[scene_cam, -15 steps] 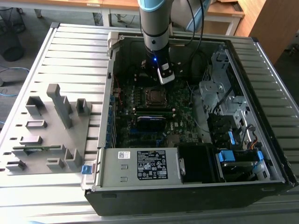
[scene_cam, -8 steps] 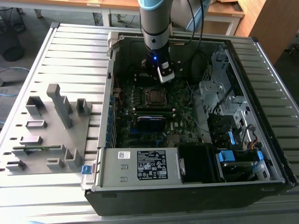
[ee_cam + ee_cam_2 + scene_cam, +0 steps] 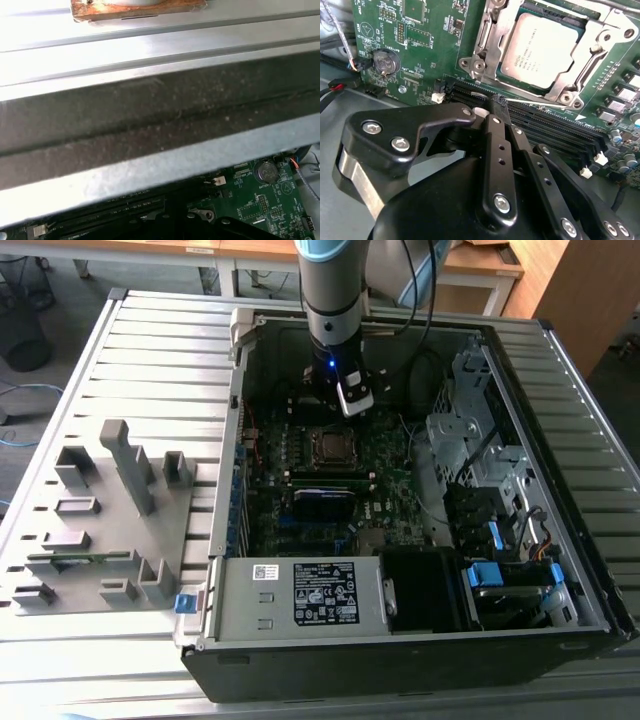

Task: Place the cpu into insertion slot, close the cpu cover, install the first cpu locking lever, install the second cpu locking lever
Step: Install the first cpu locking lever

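cpu (image 3: 540, 50) is seated in the insertion slot (image 3: 314, 446), silver top up. cpu cover (image 3: 487, 37) lies flat over the slot, its frame round the chip edges and the chip showing through the window. In the second wrist view the gripper (image 3: 498, 101) has its jaws clenched together with nothing between them. The tip is off the slot, just beside the cover's corner, over the long black memory slots (image 3: 545, 120) that run along that side of the slot. cpu is well clear of the jaws, no contact. In the exterior view the gripper (image 3: 352, 400) hangs inside the open case (image 3: 560, 490), just beyond the slot's far edge. Can't tell where the locking levers stand. Coin cell battery (image 3: 386, 62) sits on the green motherboard (image 3: 420, 50), well apart from the slot.
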Available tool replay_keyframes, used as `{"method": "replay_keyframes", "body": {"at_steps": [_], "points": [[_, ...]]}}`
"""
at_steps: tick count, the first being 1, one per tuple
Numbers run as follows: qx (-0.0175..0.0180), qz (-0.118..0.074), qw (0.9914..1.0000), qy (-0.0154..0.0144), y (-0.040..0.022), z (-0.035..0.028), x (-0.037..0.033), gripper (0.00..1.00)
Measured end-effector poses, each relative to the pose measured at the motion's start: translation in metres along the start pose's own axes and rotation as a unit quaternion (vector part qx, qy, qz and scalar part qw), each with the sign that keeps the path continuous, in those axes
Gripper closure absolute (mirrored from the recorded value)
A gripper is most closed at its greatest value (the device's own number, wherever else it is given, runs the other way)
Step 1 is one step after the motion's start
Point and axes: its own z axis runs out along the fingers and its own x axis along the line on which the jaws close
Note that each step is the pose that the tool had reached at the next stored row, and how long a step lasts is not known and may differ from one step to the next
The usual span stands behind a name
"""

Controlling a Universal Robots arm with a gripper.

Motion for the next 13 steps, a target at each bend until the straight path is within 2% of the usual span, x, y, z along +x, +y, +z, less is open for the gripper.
{"method": "replay_keyframes", "body": {"at_steps": [9, 13], "points": [[-0.0012, -0.001, 0.99999, -0.0035, -0.0002, -0.0002, 0.0015, 0.90], [-0.0020, -0.001, 0.99998, -0.0066, -0.0010, -0.0009, 0.0053, 0.90]]}}
